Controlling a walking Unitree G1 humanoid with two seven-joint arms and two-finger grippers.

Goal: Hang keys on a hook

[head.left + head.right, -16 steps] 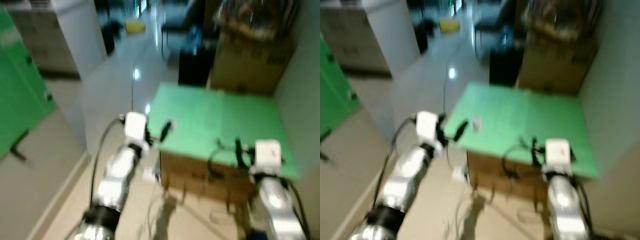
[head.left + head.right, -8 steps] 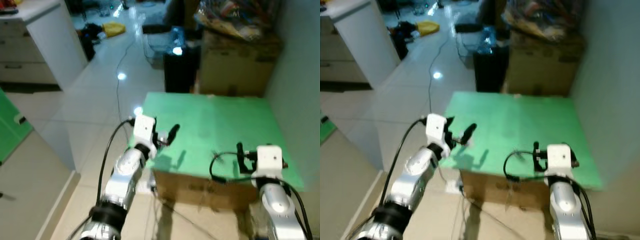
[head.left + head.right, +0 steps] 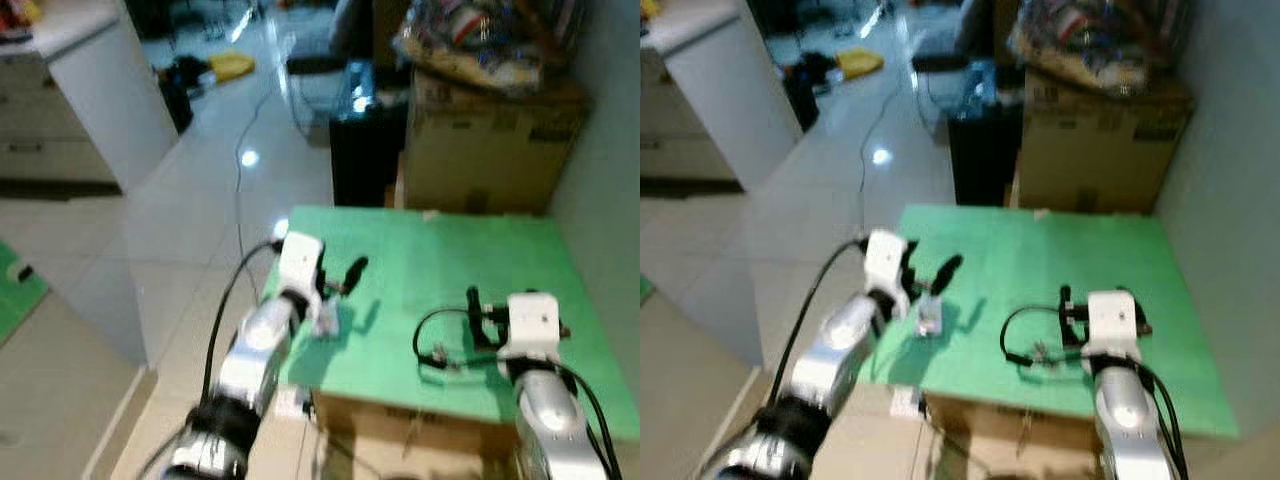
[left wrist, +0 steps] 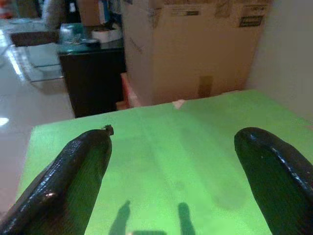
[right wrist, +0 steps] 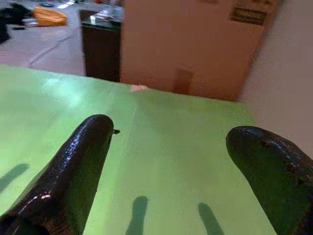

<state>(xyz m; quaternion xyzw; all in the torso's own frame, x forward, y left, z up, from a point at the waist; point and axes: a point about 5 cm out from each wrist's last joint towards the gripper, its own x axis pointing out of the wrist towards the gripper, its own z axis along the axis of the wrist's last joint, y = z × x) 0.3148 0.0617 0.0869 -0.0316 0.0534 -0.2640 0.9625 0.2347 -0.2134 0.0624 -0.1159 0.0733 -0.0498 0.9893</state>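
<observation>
A green table top [image 3: 450, 260] rests on a cardboard base in front of me. My left gripper [image 3: 347, 277] hovers open over its front left part, and the left wrist view looks between the spread fingers [image 4: 73, 166] at bare green surface. Just under that gripper sits a small pale grey object [image 3: 928, 318], too blurred to identify. My right gripper [image 3: 478, 300] is open above the front right of the table, its fingers [image 5: 78, 161] wide apart over the green top. A black cable [image 3: 430, 335] loops beside it.
A large cardboard box [image 3: 485, 135] with a full plastic bag on it stands behind the table, beside a black cabinet [image 3: 365, 150]. A pale wall [image 3: 610, 150] runs along the right. On the left are glossy tile floor [image 3: 200, 200], a white cabinet [image 3: 90, 90] and a trailing cord.
The whole view has shifted: the camera came closer to the table and sharpened. Both grippers, earlier at or off its front edge, are now over the green top, still open.
</observation>
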